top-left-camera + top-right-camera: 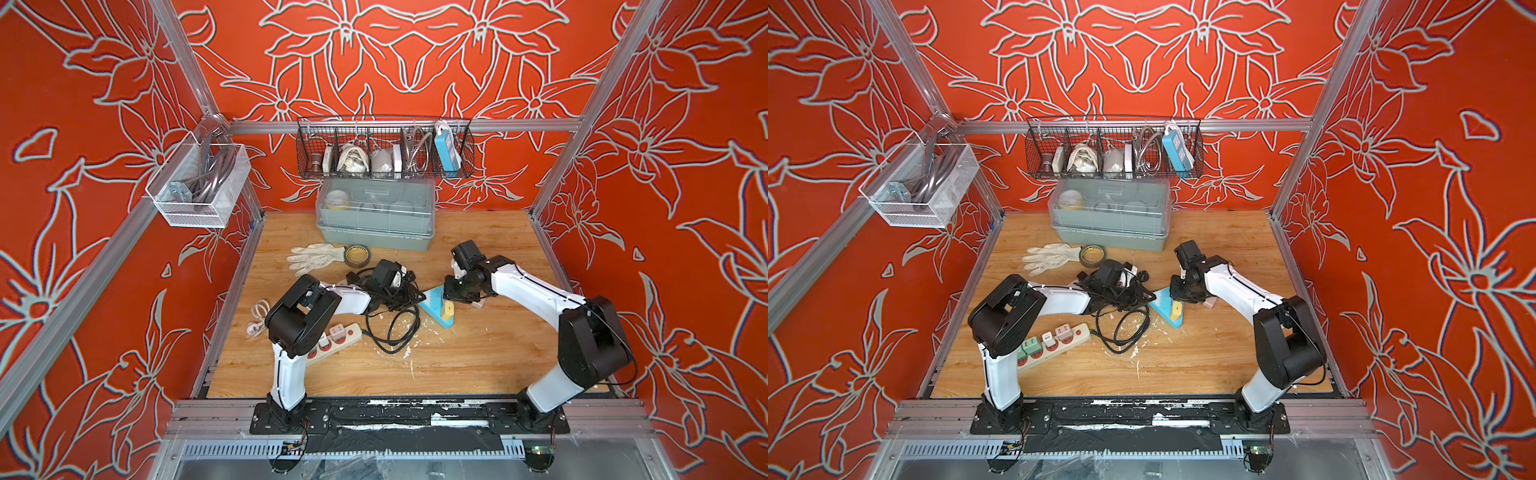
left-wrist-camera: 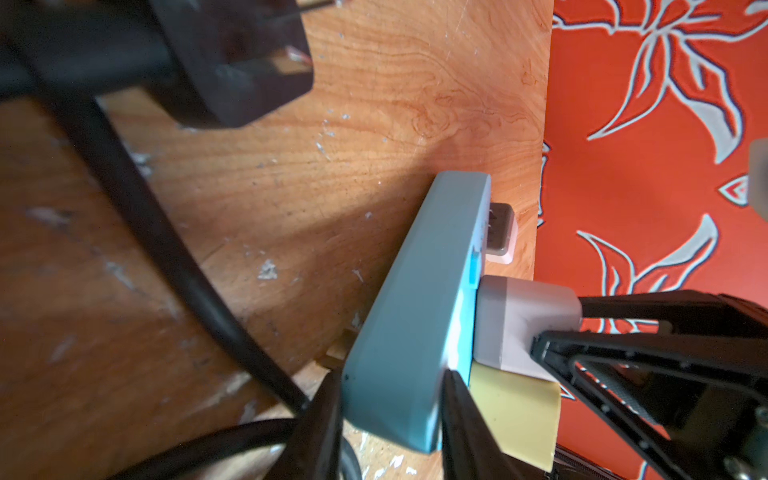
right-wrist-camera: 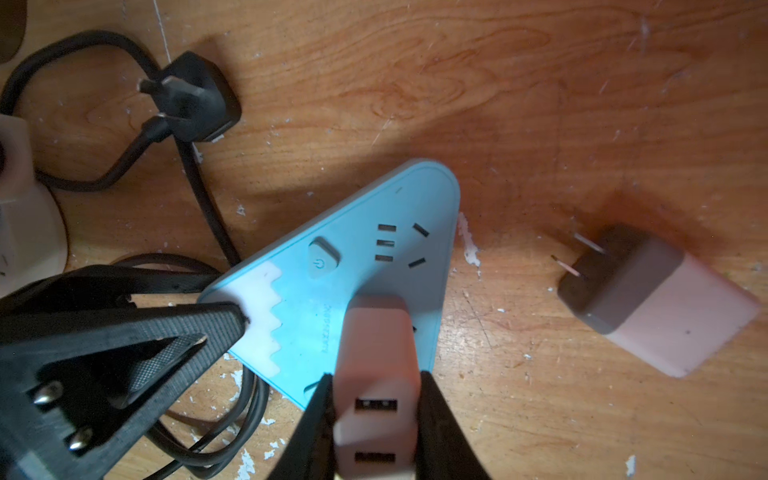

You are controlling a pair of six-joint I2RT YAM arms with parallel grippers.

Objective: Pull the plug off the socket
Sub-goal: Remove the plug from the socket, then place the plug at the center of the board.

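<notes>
The socket [image 1: 432, 306] is a blue triangular power strip lying on the wooden table, seen in both top views and up close [image 3: 374, 253]. A pale pinkish-white USB plug [image 3: 376, 353] stands in its face and sits flush against it [image 2: 515, 324]. My right gripper [image 3: 376, 415] is shut on this plug, one finger on each side. In a top view the right gripper [image 1: 457, 296] hides it. My left gripper [image 2: 390, 411] is shut on the socket's edge near a corner [image 2: 415, 311]. A yellow plug [image 2: 519, 415] stands in the socket beside the held one.
A loose grey-and-pink charger [image 3: 648, 299] lies on the table right of the socket. A black plug [image 3: 191, 99] and coiled black cable [image 1: 392, 328] lie by the left arm. A white power strip [image 1: 338, 340], glove [image 1: 316, 257], tape roll [image 1: 357, 254] and grey box [image 1: 376, 232] are around.
</notes>
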